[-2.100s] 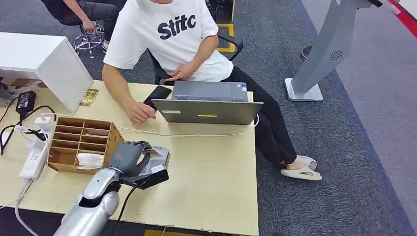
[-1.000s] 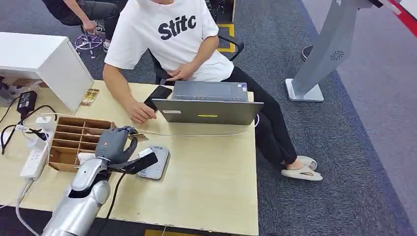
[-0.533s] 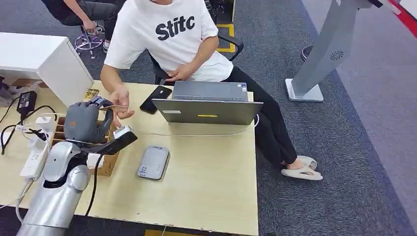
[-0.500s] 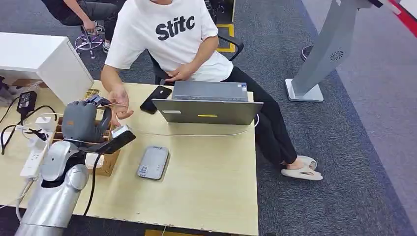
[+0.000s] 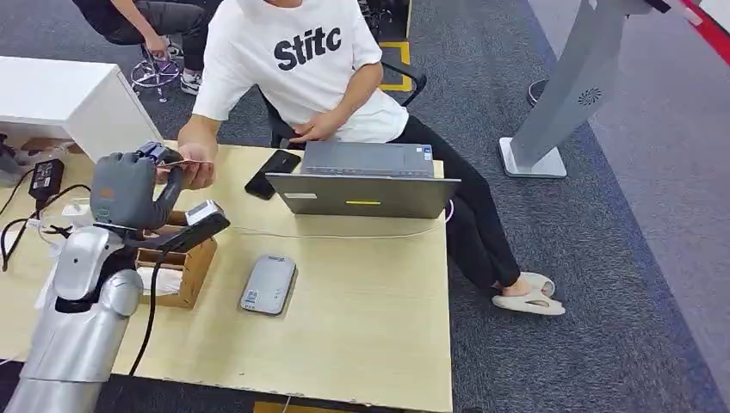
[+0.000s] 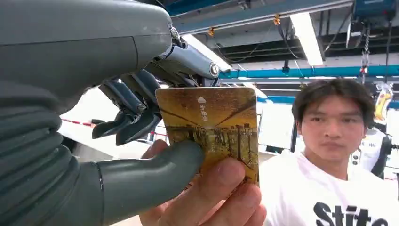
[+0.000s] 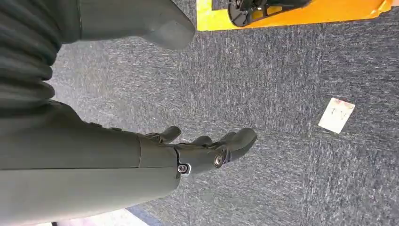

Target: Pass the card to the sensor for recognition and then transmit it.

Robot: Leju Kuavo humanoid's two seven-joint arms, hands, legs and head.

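Left arm (image 5: 82, 318): silver shell, black cable alongside. Left hand (image 5: 129, 191): grey cover, ribbed at the wrist, thick grey thumb, darker fingers (image 6: 129, 117) with exposed screws. Right hand (image 7: 141, 155): same grey build, screws visible.

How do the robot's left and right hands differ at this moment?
The left robot hand is raised over the table, pinching the card that a person's hand also grips; the right robot hand hangs over grey carpet, holding nothing, fingers apart. Both are dark grey with ribbed wrist covers.
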